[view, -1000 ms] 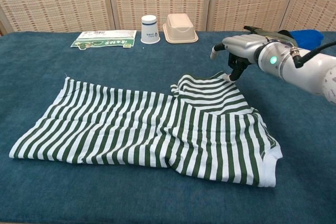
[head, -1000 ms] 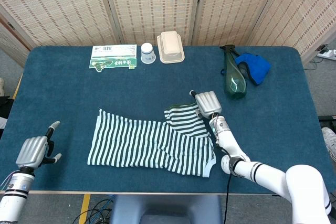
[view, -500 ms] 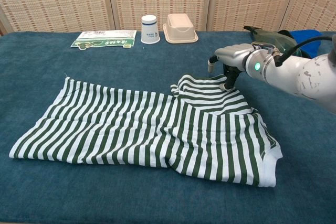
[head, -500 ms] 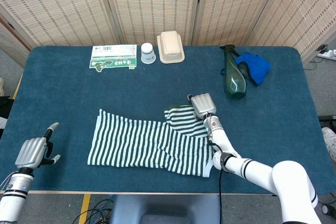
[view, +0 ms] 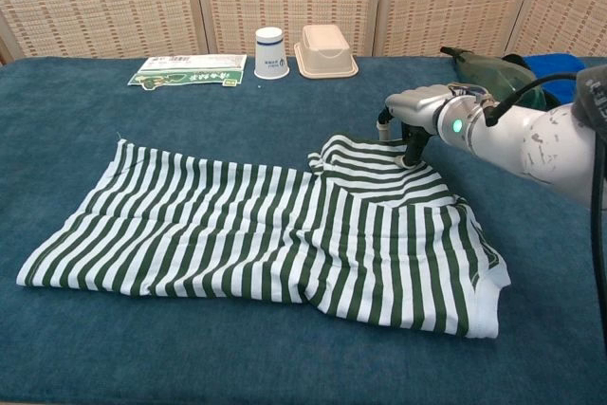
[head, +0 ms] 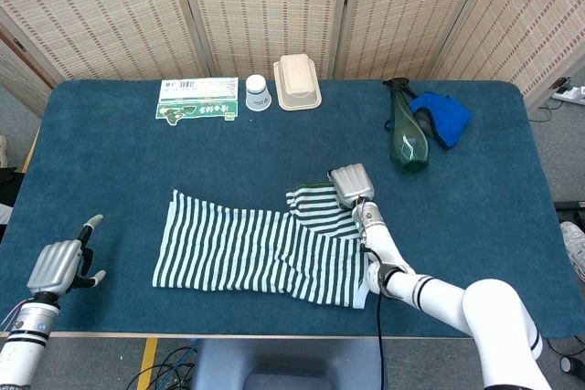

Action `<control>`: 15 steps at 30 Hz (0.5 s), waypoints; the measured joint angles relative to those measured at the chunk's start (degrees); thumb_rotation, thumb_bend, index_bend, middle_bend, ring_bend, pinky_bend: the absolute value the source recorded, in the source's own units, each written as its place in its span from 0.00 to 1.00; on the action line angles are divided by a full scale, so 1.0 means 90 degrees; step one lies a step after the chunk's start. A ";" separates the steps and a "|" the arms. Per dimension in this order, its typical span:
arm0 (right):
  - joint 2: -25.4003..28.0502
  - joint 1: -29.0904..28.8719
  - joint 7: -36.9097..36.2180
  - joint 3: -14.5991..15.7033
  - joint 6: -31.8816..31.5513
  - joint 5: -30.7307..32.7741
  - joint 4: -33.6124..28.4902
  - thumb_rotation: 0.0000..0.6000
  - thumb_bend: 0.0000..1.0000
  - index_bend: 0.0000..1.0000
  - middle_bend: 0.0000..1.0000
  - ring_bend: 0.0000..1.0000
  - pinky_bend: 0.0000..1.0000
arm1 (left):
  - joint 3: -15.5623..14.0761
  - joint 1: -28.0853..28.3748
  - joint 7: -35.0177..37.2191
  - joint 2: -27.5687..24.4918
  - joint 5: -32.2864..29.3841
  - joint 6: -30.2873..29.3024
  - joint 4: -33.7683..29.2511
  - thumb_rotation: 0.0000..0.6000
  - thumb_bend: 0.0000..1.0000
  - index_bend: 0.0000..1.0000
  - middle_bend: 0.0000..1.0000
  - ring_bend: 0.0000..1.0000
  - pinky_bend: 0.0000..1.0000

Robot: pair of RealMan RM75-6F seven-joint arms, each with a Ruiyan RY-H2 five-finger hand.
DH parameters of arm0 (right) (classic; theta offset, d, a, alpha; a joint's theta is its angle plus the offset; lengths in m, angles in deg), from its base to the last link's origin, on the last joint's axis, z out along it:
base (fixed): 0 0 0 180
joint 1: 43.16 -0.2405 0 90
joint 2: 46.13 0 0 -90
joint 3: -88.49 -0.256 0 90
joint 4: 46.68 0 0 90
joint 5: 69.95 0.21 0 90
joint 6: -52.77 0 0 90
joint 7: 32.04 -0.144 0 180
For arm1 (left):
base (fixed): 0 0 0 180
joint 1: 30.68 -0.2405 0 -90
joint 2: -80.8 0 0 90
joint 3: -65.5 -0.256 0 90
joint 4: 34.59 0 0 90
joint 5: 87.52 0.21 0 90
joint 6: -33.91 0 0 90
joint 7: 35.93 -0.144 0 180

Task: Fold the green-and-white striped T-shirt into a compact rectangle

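Observation:
The green-and-white striped T-shirt lies spread on the blue table, with a sleeve sticking out from the body's far edge. My right hand rests on that sleeve at the shirt's upper right corner. Its fingertips point down and touch the fabric, while the thumb stands apart from them. The sleeve lies flat and nothing is lifted. My left hand sits near the table's front left edge, well clear of the shirt, and holds nothing.
Along the far edge lie a green-and-white packet, a paper cup and a beige container. A dark green bottle and a blue cloth lie at the back right.
My right hand has moved down onto the sleeve. The left hand has sunk slightly toward the front edge. The shirt's shape is unchanged.

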 measured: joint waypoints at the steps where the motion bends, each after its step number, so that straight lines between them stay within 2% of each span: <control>1: -0.0004 -0.0005 -0.0013 0.0002 0.0006 0.0007 0.0018 1.00 0.38 0.36 0.90 0.97 1.00 | 0.0001 -0.0003 0.0002 -0.0004 -0.0001 0.0000 0.0003 1.00 0.25 0.00 0.84 0.83 0.93; 15: 0.0028 -0.0094 -0.0257 -0.0083 0.0103 0.0061 0.0176 1.00 0.38 0.37 0.90 0.97 1.00 | -0.0005 0.0007 -0.0008 -0.0002 -0.0022 0.0069 0.0024 1.00 0.25 0.00 0.84 0.83 0.93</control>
